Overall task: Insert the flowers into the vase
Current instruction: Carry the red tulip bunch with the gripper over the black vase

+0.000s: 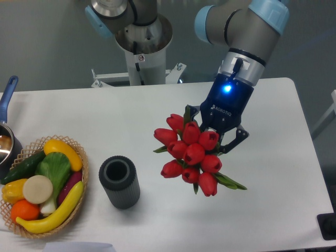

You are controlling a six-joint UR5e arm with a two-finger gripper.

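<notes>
Carrying step: gripper [219,137] clenched on flowers [191,154], vase [119,181] at eight o'clock; next, stems over its mouth.

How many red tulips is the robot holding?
10 that I can see, all bunched together in the flowers at the gripper, right of the vase. More may hide behind the front buds.
</notes>
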